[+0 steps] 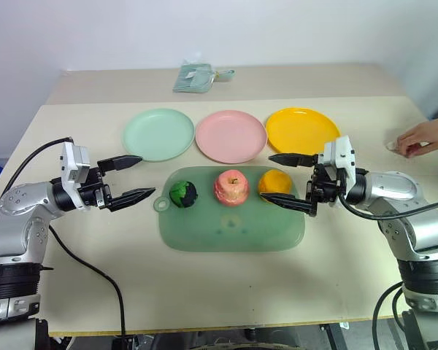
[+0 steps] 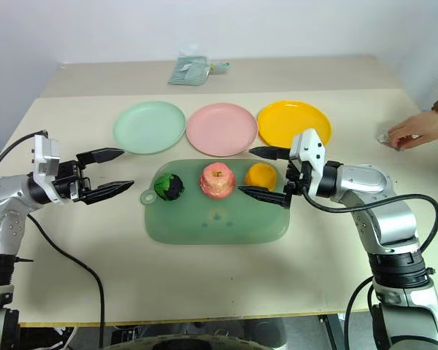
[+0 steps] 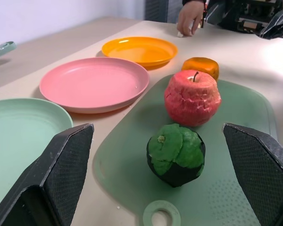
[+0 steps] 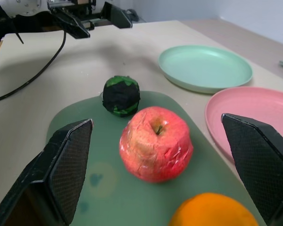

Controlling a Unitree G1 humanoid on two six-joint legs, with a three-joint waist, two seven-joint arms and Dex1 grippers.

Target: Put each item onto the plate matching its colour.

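Three fruits sit in a row on a translucent green mat point(image 1: 226, 233): a dark green lumpy ball point(image 1: 183, 194), a pink-red apple point(image 1: 231, 187) and an orange point(image 1: 274, 182). Behind the mat lie a mint green plate point(image 1: 158, 133), a pink plate point(image 1: 231, 135) and a yellow-orange plate point(image 1: 302, 130), all bare. My left gripper point(image 1: 135, 177) hovers open left of the mat, pointing at the green ball. On the other side my right gripper point(image 1: 278, 178) hangs open beside the orange, its lower finger over the mat's right edge. Neither holds anything.
A small pale green dustpan point(image 1: 193, 76) lies at the table's far edge. A person's hand point(image 1: 423, 137) rests on the table at the far right, next to a small white object. Black cables trail from both arms.
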